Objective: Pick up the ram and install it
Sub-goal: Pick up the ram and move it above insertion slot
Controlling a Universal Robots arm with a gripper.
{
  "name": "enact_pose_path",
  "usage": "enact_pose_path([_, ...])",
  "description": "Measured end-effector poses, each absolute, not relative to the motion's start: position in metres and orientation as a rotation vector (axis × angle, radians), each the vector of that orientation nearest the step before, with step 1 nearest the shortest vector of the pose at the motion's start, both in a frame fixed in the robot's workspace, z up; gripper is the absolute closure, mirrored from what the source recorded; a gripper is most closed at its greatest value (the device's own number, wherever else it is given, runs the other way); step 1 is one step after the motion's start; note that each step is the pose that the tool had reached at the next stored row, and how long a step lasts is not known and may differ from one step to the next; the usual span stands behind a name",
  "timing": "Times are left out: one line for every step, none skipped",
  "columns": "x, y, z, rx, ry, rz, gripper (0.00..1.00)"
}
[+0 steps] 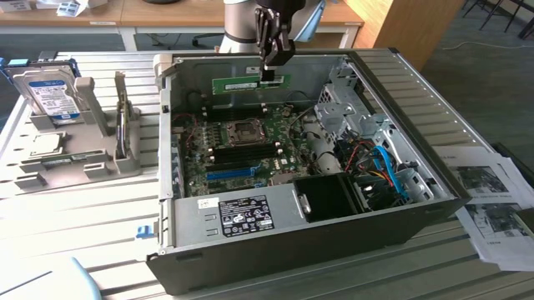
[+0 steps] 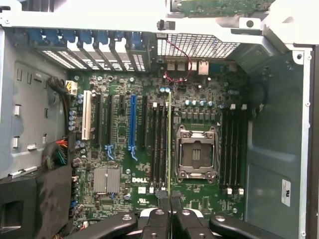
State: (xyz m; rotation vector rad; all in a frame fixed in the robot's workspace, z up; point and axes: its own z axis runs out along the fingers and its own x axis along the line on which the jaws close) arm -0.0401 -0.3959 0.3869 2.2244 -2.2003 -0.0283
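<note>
Ram (image 1: 237,84) in tool (image 1: 269,77) grip, above motherboard (image 1: 250,153)

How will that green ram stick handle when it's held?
The ram looks thin and flat, so probably light and stiff. The fingers pinch a small patch, so it might pivot if bumped. Exposed circuitry seems fragile.
</note>
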Motion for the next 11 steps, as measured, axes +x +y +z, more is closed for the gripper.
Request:
enact_pose_path([-0.0401,-0.3959,0.3869,2.224,-2.2,-0.028,0.89])
enact_pose_path([-0.0401,-0.3959,0.3868,2.224,-2.2,-0.028,0.89])
enact_pose_path([-0.0401,-0.3959,0.3868,2.224,-2.2,-0.028,0.89])
enact_pose_path([-0.0401,-0.3959,0.3868,2.225,-2.2,-0.028,0.89])
enact_pose_path([-0.0401,-0.3959,0.3868,2.224,-2.201,-0.028,0.89])
enact_pose_path([-0.04,-0.3959,0.3868,2.224,-2.2,-0.029,0.89])
enact_pose_path([-0.04,-0.3959,0.3868,2.224,-2.2,-0.029,0.89])
enact_pose_path([-0.0399,-0.3959,0.3868,2.224,-2.2,-0.029,0.89])
enact_pose_path([-0.0398,-0.3959,0.3868,2.224,-2.2,-0.03,0.89])
enact_pose_path([-0.0396,-0.3959,0.3867,2.223,-2.2,-0.031,0.89])
enact_pose_path([-0.0392,-0.3959,0.3866,2.222,-2.199,-0.033,0.89])
